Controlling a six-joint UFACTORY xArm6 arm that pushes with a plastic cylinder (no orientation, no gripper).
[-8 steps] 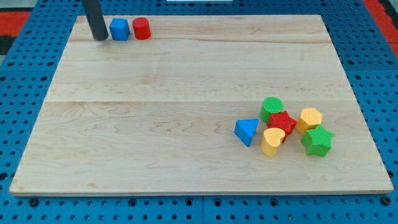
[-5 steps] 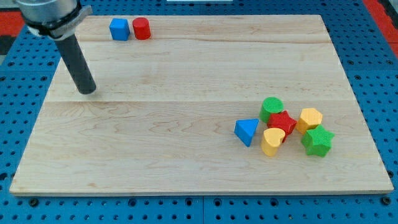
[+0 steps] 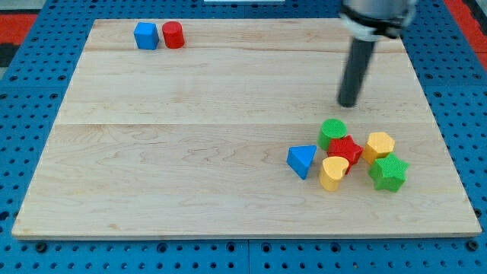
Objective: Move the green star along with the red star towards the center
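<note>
While my tip (image 3: 348, 104) rests on the wooden board (image 3: 190, 152) toward the view's upper right, it touches nothing — it stands just above the green cylinder (image 3: 332, 132) with a clear gap of bare wood between. There is no claw on this rod, so nothing opens or closes.

Eight blocks lie on the board. Six of them crowd together at the view's lower right: one green cylinder, one red star (image 3: 345, 148), one green star (image 3: 388, 172), one blue triangle (image 3: 301, 160), and two yellow blocks — a heart-like one (image 3: 333, 172) and a hexagonal one (image 3: 379, 145). The red star sits in the middle of that cluster, pressed against the green cylinder above it, the yellow heart below it and the yellow hexagon to its right. The green star lies at the cluster's lower right edge, just under the yellow hexagon and near the red star, though whether the two stars touch is unclear.

Two blocks remain well apart at the view's upper left: one blue cube (image 3: 145, 36) and one red cylinder (image 3: 173, 35), side by side.
</note>
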